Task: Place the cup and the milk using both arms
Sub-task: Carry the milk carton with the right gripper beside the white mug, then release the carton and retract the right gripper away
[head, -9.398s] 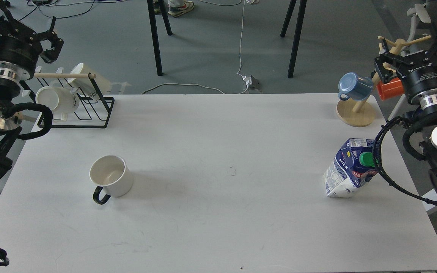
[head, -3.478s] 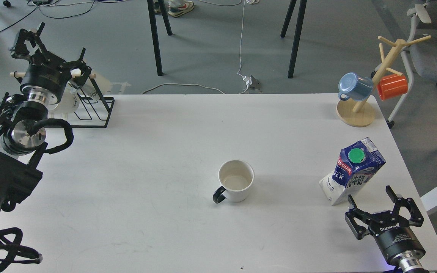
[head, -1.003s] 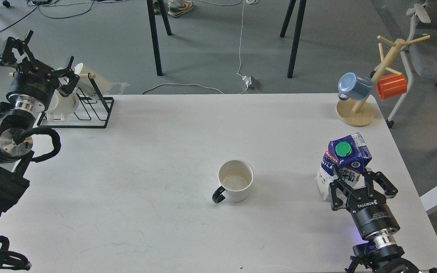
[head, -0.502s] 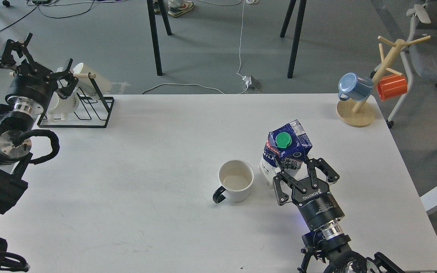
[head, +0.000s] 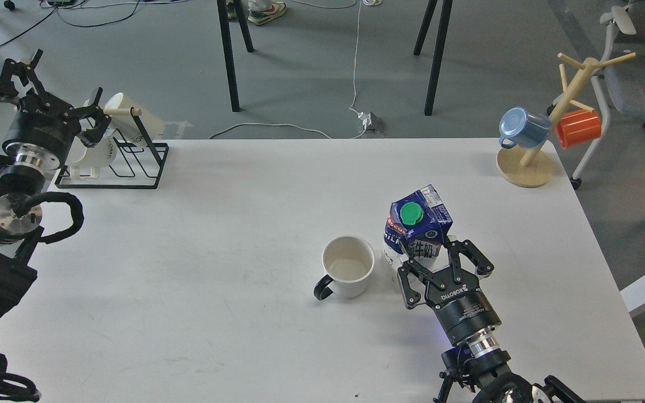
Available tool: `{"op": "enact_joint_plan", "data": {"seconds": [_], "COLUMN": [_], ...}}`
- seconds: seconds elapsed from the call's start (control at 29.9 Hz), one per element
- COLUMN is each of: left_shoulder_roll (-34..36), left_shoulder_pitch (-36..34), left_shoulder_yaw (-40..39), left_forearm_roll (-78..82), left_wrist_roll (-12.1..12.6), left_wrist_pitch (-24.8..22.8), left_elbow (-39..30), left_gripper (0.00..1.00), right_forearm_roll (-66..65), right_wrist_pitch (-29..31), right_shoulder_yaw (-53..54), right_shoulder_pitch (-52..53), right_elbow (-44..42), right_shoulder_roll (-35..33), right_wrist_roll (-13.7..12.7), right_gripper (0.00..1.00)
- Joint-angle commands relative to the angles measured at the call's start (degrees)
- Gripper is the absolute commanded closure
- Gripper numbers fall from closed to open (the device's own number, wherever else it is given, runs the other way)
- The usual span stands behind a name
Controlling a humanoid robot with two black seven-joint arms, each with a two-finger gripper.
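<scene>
The cup (head: 347, 273), a squat white mug with a black handle pointing front-left, stands near the middle of the white table (head: 216, 235). The milk (head: 415, 225), a blue and white carton with a green cap, stands close to the right of the cup, tilted a little. My right gripper (head: 443, 271) comes in from the front right, and its fingers are closed on the lower part of the carton. My left gripper (head: 52, 90) is open and empty, raised at the far left over the mug rack, well away from the cup.
A black wire rack (head: 126, 154) with white lettered mugs stands at the back left corner. A wooden mug tree (head: 527, 165) holds a blue mug (head: 521, 127) and an orange mug (head: 579, 127) at the back right. An office chair (head: 644, 67) is beyond the right edge.
</scene>
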Motion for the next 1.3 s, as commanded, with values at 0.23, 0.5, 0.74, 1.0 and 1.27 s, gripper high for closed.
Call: {"op": "enact_joint_plan", "data": {"seconds": [0.23, 0.5, 0.74, 1.0, 1.27], "left_shoulder_roll": [1.4, 1.32, 1.4, 1.32, 1.32], "left_shoulder_pitch": [-1.04, -1.04, -0.95, -1.04, -1.04], "left_shoulder_yaw": [0.02, 0.1, 0.1, 0.02, -0.51], "left_forearm_roll": [0.13, 0.13, 0.13, 0.05, -0.48], "left_wrist_roll": [0.18, 0.0, -0.09, -0.09, 0.09], "left_wrist_pitch": [-0.21, -0.3, -0.56, -0.48, -0.56], "left_elbow": [1.02, 1.03, 0.94, 0.94, 0.94], "left_gripper": [0.0, 0.0, 0.0, 0.0, 0.0], "right_forearm_roll": [-1.31, -1.23, -1.23, -1.23, -0.96], "right_wrist_pitch": [0.0, 0.0, 0.0, 0.0, 0.0], "right_shoulder_yaw": [-0.63, -1.07, -1.25, -0.89, 3.57], "right_shoulder_pitch": [0.25, -0.11, -0.98, -6.16, -10.83], "right_elbow": [-2.22, -2.05, -1.43, -0.64, 4.1], "right_shoulder_roll": [0.91, 0.73, -0.41, -6.29, -19.29], "right_wrist_roll": [0.0, 0.18, 0.18, 0.18, 0.53], "right_gripper": [0.22, 0.03, 0.02, 0.02, 0.02]}}
